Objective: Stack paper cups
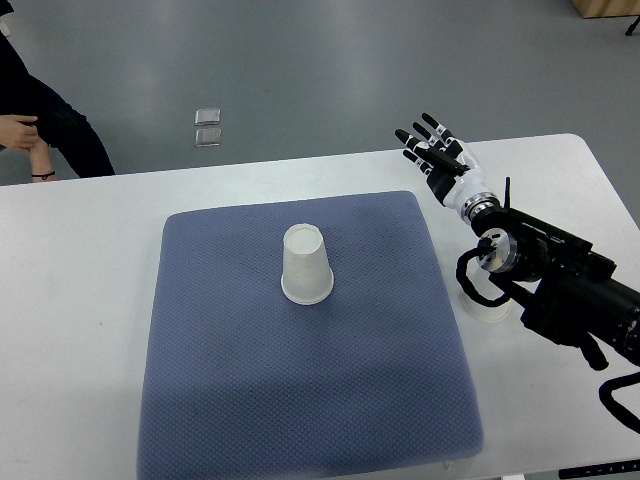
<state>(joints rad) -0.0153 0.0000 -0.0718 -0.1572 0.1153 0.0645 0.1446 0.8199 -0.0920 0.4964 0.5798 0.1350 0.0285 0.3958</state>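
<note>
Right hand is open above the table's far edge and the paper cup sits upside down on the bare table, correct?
Not quite. In the top view the paper cup sits upside down on the blue mat, not the bare table. The right hand is open above the far edge.

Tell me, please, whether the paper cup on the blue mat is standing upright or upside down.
Upside down. The paper cup rests on its wide rim on the blue mat, with the narrower closed base facing up. Whether it is one cup or several nested, I cannot tell.

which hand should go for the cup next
Probably the right hand: it is the only one in view, open, above the table's far edge right of the cup on the mat.
</note>
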